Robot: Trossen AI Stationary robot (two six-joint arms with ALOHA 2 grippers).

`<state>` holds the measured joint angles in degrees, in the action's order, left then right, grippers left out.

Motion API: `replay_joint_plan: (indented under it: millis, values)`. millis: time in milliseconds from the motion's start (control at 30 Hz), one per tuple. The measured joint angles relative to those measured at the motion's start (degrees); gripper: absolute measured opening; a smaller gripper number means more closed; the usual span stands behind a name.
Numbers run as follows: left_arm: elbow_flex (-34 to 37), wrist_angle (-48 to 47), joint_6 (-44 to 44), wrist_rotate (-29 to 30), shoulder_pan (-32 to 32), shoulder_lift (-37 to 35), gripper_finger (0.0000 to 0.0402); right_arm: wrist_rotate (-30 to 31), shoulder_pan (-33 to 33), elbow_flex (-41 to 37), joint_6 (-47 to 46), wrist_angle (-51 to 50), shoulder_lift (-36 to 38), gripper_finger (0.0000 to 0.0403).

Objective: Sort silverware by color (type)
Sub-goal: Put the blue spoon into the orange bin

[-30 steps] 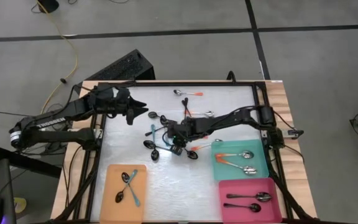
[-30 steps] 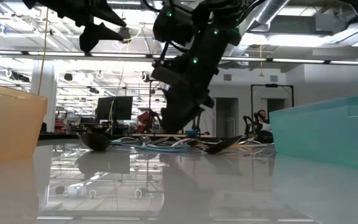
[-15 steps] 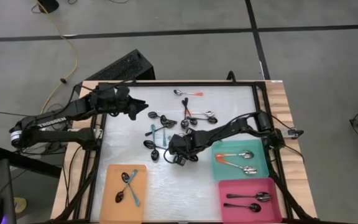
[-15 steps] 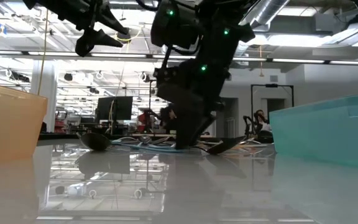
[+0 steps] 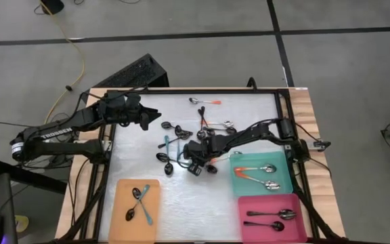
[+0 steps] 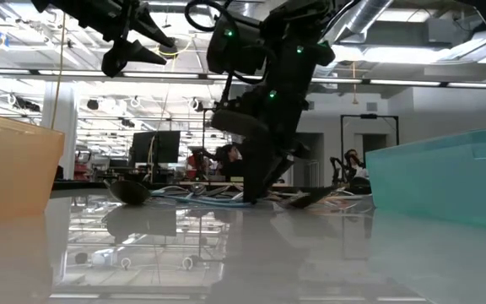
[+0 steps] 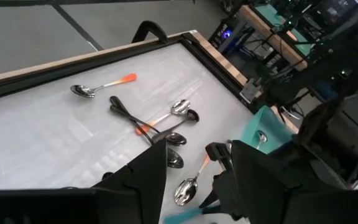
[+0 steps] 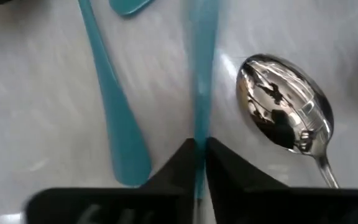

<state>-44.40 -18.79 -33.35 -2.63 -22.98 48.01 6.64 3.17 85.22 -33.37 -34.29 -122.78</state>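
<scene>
Right gripper (image 8: 197,155) pinching slim glossy teal spoon handle (image 8: 201,62).

loose spoons (image 5: 181,139) lie tangled mid-table; one orange-handled spoon (image 5: 205,102) lies apart at the far edge; a teal handle (image 8: 200,74) sits pinched flat beside a shiny bowl (image 8: 284,109).

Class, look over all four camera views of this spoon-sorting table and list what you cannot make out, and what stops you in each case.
- High view: the spoons under the right tool are covered by the arm.
- Right wrist view: the teal handle pinched between the fingers runs off the picture's edge, so its bowl is unseen.
- Low view: the pile of spoons is too far and flat to count.
- Left wrist view: the left tool blocks the nearest spoons.
</scene>
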Motion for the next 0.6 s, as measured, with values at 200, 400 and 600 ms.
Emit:
replay_joint_plan:
  millis: [200,400,600]
  values:
    - [0.0,0.0,0.5,0.0,0.0,0.0,0.0163,-1.5,-1.4,0.0,-1.6,0.1,0.5,0.0012]
    - [0.0,0.2,1.9,0.1,0.0,0.0,0.0163,-0.9,-1.5,3.9,-1.6,-2.3,0.1,0.0006]
    - [0.0,0.4,3.5,0.2,-0.3,0.0,0.0163,1.4,-2.8,8.0,-3.4,-3.5,-0.1,0.0]
